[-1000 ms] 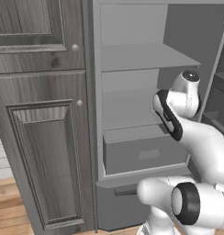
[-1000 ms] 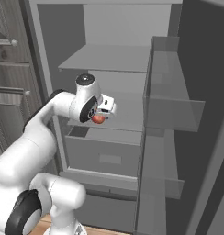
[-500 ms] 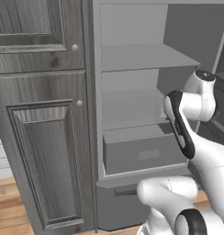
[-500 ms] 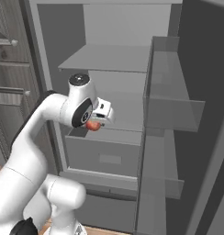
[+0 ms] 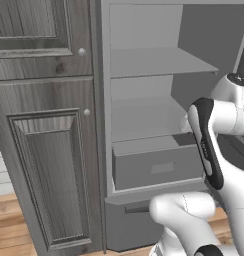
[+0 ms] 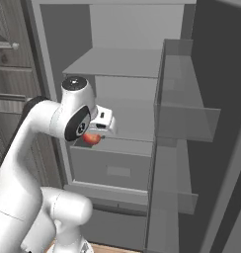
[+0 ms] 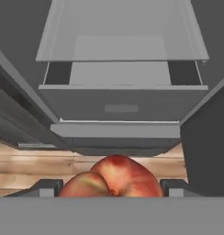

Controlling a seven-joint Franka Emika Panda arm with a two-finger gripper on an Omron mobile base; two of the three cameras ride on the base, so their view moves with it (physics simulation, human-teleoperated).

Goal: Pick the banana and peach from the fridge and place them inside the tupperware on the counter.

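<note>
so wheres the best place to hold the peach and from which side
Across its widest middle, one finger on each flank. The peach is round with a crease running down it, so pads either side of the bulge seat best. The gripper already holds it this way, coming at a slant from the front and above with the fridge drawer below.

Peach point(image 7: 113, 178) red-orange with yellowish patch. Fridge point(image 5: 144, 115) plain grey all over, shelves and drawer point(image 7: 121, 103) too. Cabinets point(image 5: 44, 125) dark grey wood-grain, small pale knobs. Floor point(image 7: 36, 167) light wood planks.
</note>
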